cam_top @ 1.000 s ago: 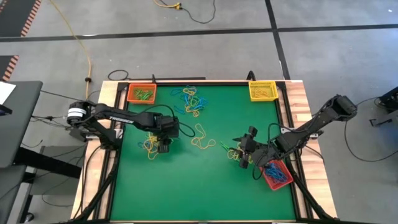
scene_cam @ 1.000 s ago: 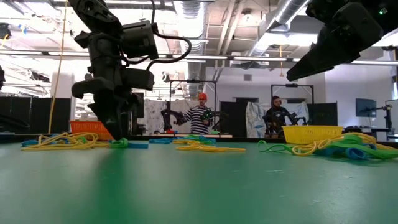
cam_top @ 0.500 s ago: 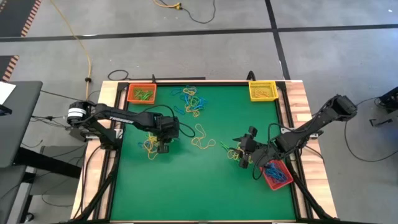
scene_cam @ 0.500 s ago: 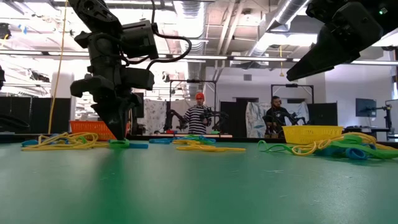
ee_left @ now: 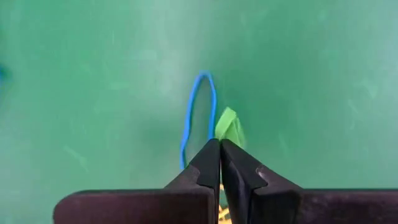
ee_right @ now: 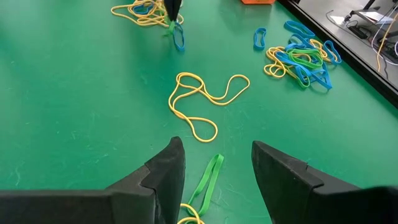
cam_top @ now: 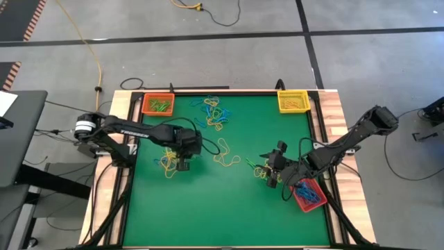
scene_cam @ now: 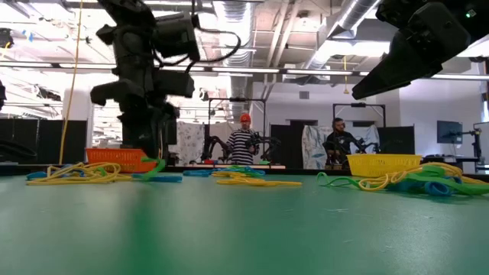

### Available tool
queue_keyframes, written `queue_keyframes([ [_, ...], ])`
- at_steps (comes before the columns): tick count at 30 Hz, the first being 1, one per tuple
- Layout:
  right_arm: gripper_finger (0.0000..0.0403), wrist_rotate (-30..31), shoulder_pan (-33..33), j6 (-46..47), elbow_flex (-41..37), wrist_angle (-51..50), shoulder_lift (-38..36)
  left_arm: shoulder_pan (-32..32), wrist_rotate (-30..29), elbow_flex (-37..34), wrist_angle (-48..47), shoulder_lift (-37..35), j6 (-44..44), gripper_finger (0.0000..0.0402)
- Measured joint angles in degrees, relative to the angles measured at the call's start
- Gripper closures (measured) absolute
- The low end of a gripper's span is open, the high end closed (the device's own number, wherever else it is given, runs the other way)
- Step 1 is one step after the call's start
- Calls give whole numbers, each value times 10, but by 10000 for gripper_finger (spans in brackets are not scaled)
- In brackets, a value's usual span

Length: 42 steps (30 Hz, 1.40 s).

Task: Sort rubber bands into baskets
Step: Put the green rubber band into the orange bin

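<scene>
My left gripper [cam_top: 183, 165] hovers a little above the mat's left half, shut on a green rubber band [ee_left: 229, 127]. A blue rubber band [ee_left: 198, 118] lies right beside the green one. A tangle of yellow rubber bands [cam_top: 166, 161] rests on the mat just left of this gripper. My right gripper [cam_top: 268, 173] waits open at the right, tilted down over a green rubber band [ee_right: 207, 180] that lies on the mat. The orange basket [cam_top: 158, 105] sits at the far left corner, the yellow basket [cam_top: 293, 101] at the far right, the red basket [cam_top: 309, 195] at the near right. My left gripper pinches the green rubber band at one end [ee_left: 222, 138] between its two fingertips, coming from above and pointing steeply down. The band hangs slanted below the fingers [scene_cam: 153, 169]. Whether its lower end still rests on the mat cannot be told.
A pile of blue, yellow and green bands [cam_top: 214, 112] lies at the far middle of the mat, and loose yellow loops [cam_top: 225, 151] lie at the centre. The orange basket holds green bands and the red basket blue ones. People stand in the room behind the table.
My left gripper has shut its fingertips on the green band at the mat and then risen, drawing the band's pinched end up with it. My right gripper has kept still.
</scene>
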Motion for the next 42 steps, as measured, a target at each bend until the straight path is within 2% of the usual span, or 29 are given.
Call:
queue_keyframes([
  [10, 188, 0, 0, 0, 0, 0, 0, -16, -105, 99, -98, 0, 9, 401],
  [17, 188, 0, 0, -2, 0, 0, 0, 14, -201, 129, -152, 0, 3, 401],
  [26, 188, -1, 0, -2, 0, -1, 0, 130, -265, 129, -197, 0, -22, 401],
  [31, 188, -1, 3, -2, 0, -4, 0, 210, -269, 129, -197, 0, -11, 401],
  [36, 188, -1, 9, 1, 0, -6, 0, 293, -298, 129, -202, 0, 2, 401],
  [42, 188, -1, 8, 1, 0, -7, 0, 379, -299, 129, -201, 0, 22, 401],
])
